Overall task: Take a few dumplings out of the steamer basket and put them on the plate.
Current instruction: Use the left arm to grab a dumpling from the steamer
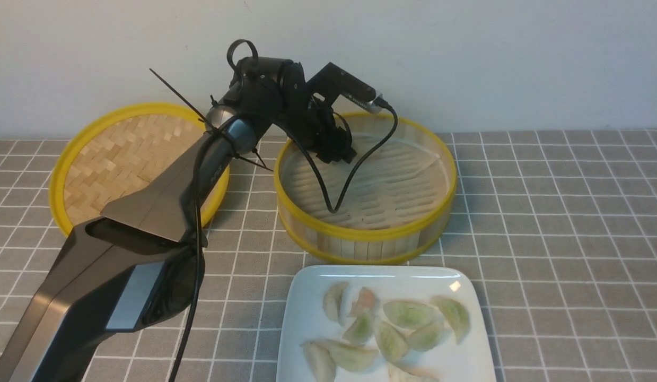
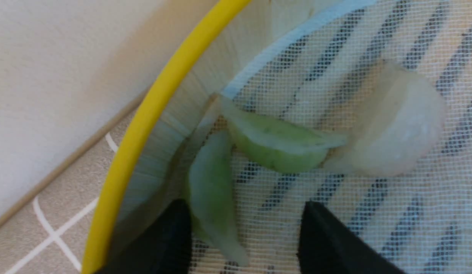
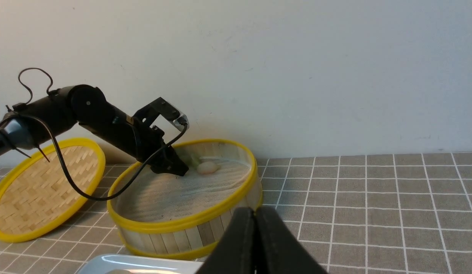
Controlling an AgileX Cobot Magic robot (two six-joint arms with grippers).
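Observation:
The steamer basket (image 1: 366,233) stands mid-table. My left gripper (image 1: 336,154) reaches down inside it at its far left wall. In the left wrist view this gripper (image 2: 243,228) is open, low over the mesh liner. A pale green dumpling (image 2: 211,190) lies between the fingers, close against one finger (image 2: 171,236). A second green dumpling (image 2: 277,146) and a whitish one (image 2: 392,125) lie just beyond. The white plate (image 1: 307,297) in front of the basket holds several dumplings (image 1: 408,314). My right gripper (image 3: 255,217) is shut and empty, above the table well away from the basket (image 3: 182,228).
The flat woven lid (image 1: 121,159) with a yellow rim leans at the back left beside the basket. A pale wall runs close behind both. The left arm's cable (image 1: 355,175) hangs into the basket. Grey checked cloth (image 1: 561,239) covers the table.

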